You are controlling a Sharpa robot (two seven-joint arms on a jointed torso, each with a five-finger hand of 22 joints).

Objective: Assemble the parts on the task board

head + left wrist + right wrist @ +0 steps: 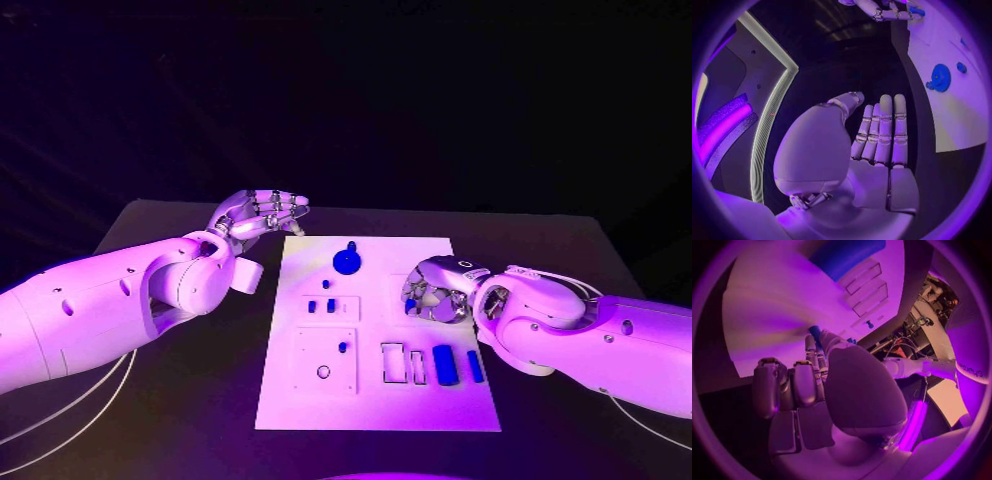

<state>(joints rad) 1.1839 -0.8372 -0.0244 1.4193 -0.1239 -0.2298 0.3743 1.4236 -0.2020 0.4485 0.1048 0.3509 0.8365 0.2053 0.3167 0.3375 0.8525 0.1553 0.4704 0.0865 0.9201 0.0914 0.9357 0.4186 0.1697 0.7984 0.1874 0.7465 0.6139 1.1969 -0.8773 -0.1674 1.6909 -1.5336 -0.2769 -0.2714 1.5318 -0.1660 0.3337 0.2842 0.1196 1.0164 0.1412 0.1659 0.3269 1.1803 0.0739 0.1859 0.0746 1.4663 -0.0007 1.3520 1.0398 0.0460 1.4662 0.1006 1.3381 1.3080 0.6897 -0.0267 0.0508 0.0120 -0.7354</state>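
The white task board [378, 400] lies in the middle of the table. A blue gear [346, 261] stands near its far edge, and two small blue pieces [320, 306] sit mid-board. Two blue blocks [444, 363] lie beside empty slots [392, 362] at the near right. My right hand [437, 291] hovers over the board's right side with its fingers curled, pinching a small blue part [815, 330] at the fingertips [811, 345]. My left hand [260, 213] is off the board by its far left corner, fingers [882, 130] straight and holding nothing. The gear [941, 77] also appears in the left wrist view.
A raised white square plate [326, 358] with a small blue peg [343, 347] and a hole occupies the board's near left. Bare black table [188, 400] flanks the board on both sides. My left forearm [101, 300] lies along the table's left part.
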